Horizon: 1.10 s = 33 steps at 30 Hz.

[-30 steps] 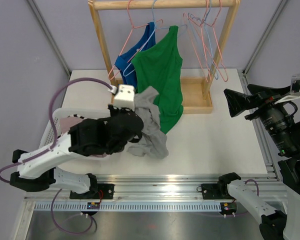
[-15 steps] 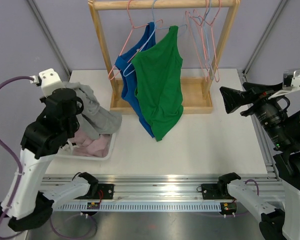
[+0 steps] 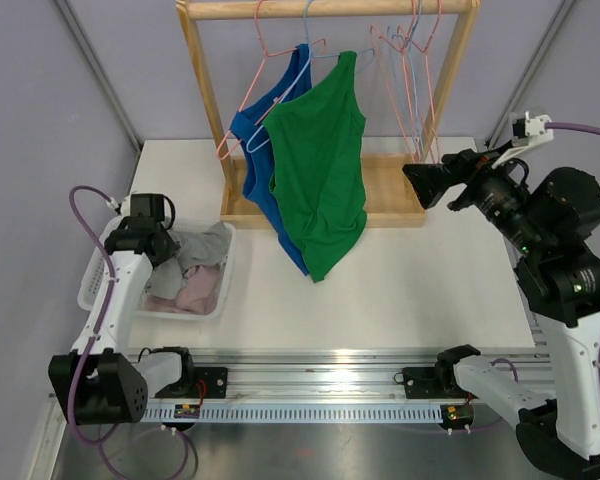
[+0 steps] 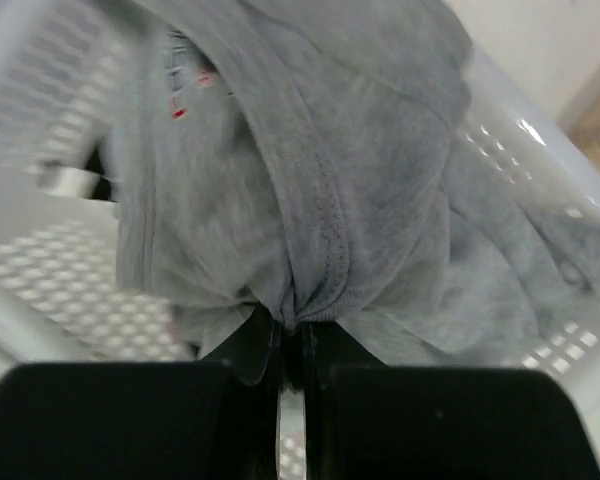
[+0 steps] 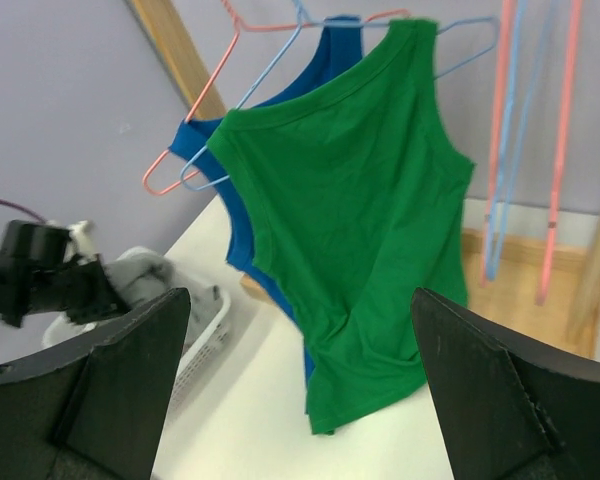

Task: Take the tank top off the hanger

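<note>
A green tank top [image 3: 320, 170] hangs on a blue wire hanger [image 3: 315, 40] on the wooden rack [image 3: 205, 90]. A blue tank top [image 3: 252, 150] hangs just behind it on a pink hanger. Both show in the right wrist view, green [image 5: 355, 220] in front of blue [image 5: 205, 150]. My left gripper [image 3: 165, 245] is down in the white basket [image 3: 95, 270]. In the left wrist view it [image 4: 292, 330] is shut on a fold of a grey tank top [image 4: 310, 180]. My right gripper [image 3: 430, 185] is open and empty, raised to the right of the green top and facing it [image 5: 298, 300].
A pink garment [image 3: 195, 290] lies in the basket beside the grey top [image 3: 205, 243]. Several empty pink and blue hangers [image 3: 410, 60] hang at the rack's right end. The rack's wooden base [image 3: 390, 195] sits on the white table behind the tops.
My left arm carried the grey tank top from the table's middle leftward and lowered it into the basket. My right arm swung left toward the rack.
</note>
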Each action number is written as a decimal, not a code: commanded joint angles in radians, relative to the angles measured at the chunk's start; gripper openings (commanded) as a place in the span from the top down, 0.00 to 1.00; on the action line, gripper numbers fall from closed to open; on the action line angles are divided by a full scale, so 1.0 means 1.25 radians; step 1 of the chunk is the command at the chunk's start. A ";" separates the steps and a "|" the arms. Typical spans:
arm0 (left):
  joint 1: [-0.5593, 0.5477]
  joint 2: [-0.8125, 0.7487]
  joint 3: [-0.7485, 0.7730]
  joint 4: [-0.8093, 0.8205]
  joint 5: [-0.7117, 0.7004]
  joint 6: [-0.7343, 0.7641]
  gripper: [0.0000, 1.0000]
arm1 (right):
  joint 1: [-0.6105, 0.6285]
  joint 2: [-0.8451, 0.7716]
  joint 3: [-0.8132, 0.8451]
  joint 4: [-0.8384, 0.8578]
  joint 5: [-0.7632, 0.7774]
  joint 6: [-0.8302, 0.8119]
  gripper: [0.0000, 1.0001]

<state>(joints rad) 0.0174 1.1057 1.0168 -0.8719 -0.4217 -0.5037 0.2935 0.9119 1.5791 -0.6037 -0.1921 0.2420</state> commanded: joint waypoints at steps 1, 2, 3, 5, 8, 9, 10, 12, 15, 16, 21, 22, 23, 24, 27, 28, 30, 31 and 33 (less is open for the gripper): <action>0.040 0.050 -0.082 0.149 0.300 -0.078 1.00 | -0.002 0.051 -0.014 0.080 -0.142 0.047 0.01; 0.047 0.075 -0.116 0.170 0.330 -0.095 1.00 | -0.002 0.078 -0.014 0.093 -0.179 0.063 0.01; 0.052 0.079 -0.171 0.205 0.332 -0.115 1.00 | 0.000 0.093 -0.013 0.115 -0.252 0.077 0.00; 0.058 0.062 -0.217 0.233 0.320 -0.154 1.00 | -0.002 0.140 -0.003 0.134 -0.332 0.135 0.00; 0.062 0.024 -0.238 0.246 0.295 -0.171 0.93 | -0.002 0.199 0.023 0.169 -0.380 0.185 0.01; 0.062 -0.006 -0.232 0.231 0.292 -0.175 0.84 | 0.000 0.212 0.025 0.208 -0.389 0.200 0.00; 0.063 -0.022 -0.212 0.220 0.291 -0.175 0.67 | -0.002 0.225 0.033 0.223 -0.389 0.217 0.00; 0.062 -0.063 -0.187 0.186 0.286 -0.171 0.34 | 0.006 0.274 0.063 0.245 -0.351 0.280 0.01; 0.062 -0.144 -0.118 0.111 0.252 -0.153 0.01 | 0.042 0.344 0.145 0.214 -0.227 0.301 0.00; 0.062 -0.185 -0.097 0.096 0.247 -0.144 0.01 | 0.084 0.361 0.170 0.203 -0.190 0.292 0.00; 0.062 -0.281 0.002 0.045 0.301 -0.045 0.01 | 0.175 0.513 0.378 0.094 0.108 0.258 0.00; 0.062 -0.295 0.003 0.056 0.332 -0.032 0.01 | 0.184 0.544 0.419 0.072 0.147 0.253 0.00; 0.062 -0.327 0.000 0.067 0.388 -0.020 0.01 | 0.201 0.604 0.459 0.052 0.216 0.242 0.00; 0.063 -0.338 0.000 0.081 0.474 -0.008 0.01 | 0.209 0.635 0.545 0.012 0.249 0.230 0.01; 0.061 -0.373 0.004 0.085 0.572 0.019 0.01 | 0.234 0.772 0.756 -0.081 0.344 0.189 0.03; 0.061 -0.379 0.006 0.084 0.580 0.029 0.01 | 0.240 0.844 0.815 -0.107 0.371 0.166 0.04; 0.061 -0.395 0.006 0.075 0.579 0.053 0.01 | 0.245 0.900 0.936 -0.138 0.420 0.149 0.05; 0.061 -0.396 -0.002 0.075 0.580 0.063 0.01 | 0.245 0.926 0.944 -0.126 0.422 0.145 0.06; 0.061 -0.394 -0.017 0.080 0.580 0.078 0.01 | 0.245 0.926 0.891 -0.048 0.409 0.139 0.09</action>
<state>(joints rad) 0.0929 0.6209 1.0039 -0.7822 0.2180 -0.4786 0.5884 2.0533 2.6858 -0.6781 0.2157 0.4652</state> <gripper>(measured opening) 0.987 0.921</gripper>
